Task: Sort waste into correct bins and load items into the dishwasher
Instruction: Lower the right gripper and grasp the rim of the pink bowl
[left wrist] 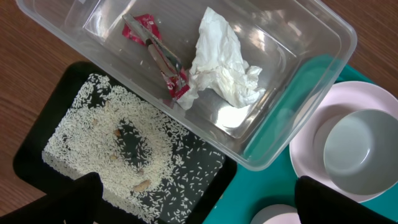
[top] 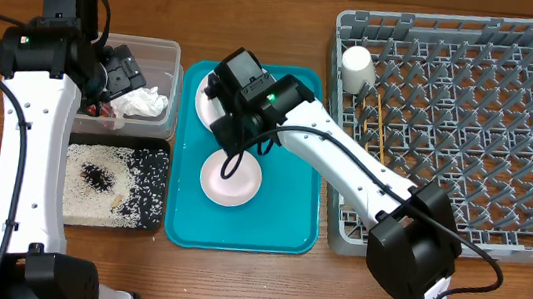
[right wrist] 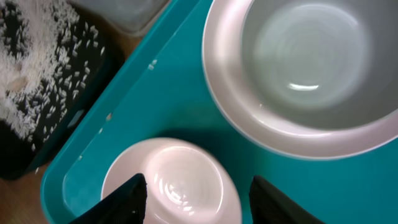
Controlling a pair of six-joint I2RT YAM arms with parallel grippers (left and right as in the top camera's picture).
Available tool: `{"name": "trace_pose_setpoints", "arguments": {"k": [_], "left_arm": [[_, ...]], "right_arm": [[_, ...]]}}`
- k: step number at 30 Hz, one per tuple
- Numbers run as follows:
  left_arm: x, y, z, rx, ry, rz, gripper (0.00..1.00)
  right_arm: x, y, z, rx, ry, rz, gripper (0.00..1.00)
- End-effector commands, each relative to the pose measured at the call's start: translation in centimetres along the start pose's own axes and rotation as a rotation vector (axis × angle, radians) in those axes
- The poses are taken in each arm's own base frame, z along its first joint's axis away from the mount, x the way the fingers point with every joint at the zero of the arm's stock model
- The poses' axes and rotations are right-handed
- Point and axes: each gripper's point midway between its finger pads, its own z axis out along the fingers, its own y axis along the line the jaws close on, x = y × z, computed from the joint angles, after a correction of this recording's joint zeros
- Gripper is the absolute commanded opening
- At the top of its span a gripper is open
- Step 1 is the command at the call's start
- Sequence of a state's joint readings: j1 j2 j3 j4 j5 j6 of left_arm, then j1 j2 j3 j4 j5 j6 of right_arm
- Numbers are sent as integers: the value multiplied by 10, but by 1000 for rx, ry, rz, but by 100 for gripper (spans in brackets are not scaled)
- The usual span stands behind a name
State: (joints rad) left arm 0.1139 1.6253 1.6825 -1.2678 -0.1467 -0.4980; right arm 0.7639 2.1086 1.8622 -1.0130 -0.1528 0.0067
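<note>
My right gripper (right wrist: 199, 199) hangs low over the teal tray with its jaws part-way apart above a small pale pink bowl (right wrist: 177, 180); no finger visibly touches it. Beside it a grey bowl (right wrist: 305, 62) sits in the pale pink plate (left wrist: 311, 146). Overhead, that gripper (top: 236, 151) is just above the pink bowl (top: 230, 184). My left gripper (left wrist: 199, 211) is open and empty above the clear tub (left wrist: 298, 118), which holds the white napkin (left wrist: 224, 68) and red wrapper (left wrist: 161, 62). Rice (left wrist: 106, 143) lies in the black tray (left wrist: 37, 155).
The grey dish rack (top: 462, 21) fills the right side, with a white cup (top: 358, 69) and chopsticks (top: 378, 122) in its left part. The teal tray (top: 288, 222) lies between the rack and the two bins. My right arm crosses over the tray's upper half.
</note>
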Motion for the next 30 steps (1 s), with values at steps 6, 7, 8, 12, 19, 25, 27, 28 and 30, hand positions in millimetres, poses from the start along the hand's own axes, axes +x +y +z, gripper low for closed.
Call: {"name": "trace_pose_setpoints", "arguments": {"k": [6, 7, 8, 12, 19, 25, 27, 28, 30], "left_arm": [[-5, 0, -1, -3, -12, 3, 100], [-5, 0, -2, -2, -12, 3, 100], [-5, 0, -1, -3, -12, 3, 100], [-5, 0, -1, -3, -12, 3, 100], [-5, 0, -1, -2, -11, 3, 100], [-5, 0, -1, -3, -12, 3, 100], [-5, 0, -1, -2, -11, 3, 100], [-5, 0, -2, -2, -12, 3, 100], [-5, 0, -1, -3, -12, 3, 100]], "right_arm": [[32, 59, 4, -76, 115, -54, 53], [35, 66, 5, -80, 120, -68, 53], [38, 75, 6, -86, 126, -88, 53], [48, 95, 10, -64, 139, -146, 54], [64, 88, 23, 32, 171, -132, 57], [70, 81, 34, 38, 174, -125, 48], [68, 81, 37, 35, 160, -126, 33], [67, 81, 37, 34, 157, -130, 25], [67, 81, 38, 33, 153, -130, 23]]}}
